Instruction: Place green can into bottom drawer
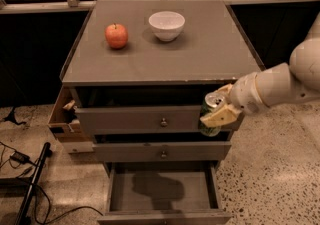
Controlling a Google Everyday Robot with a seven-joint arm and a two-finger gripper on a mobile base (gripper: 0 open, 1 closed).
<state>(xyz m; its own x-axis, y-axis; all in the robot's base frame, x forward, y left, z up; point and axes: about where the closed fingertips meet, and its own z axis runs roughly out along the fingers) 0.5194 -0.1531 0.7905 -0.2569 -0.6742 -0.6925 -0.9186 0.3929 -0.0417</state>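
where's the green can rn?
Camera view, right side: the can is held in the gripper in front of the top drawer's right end, above the open bottom drawer.
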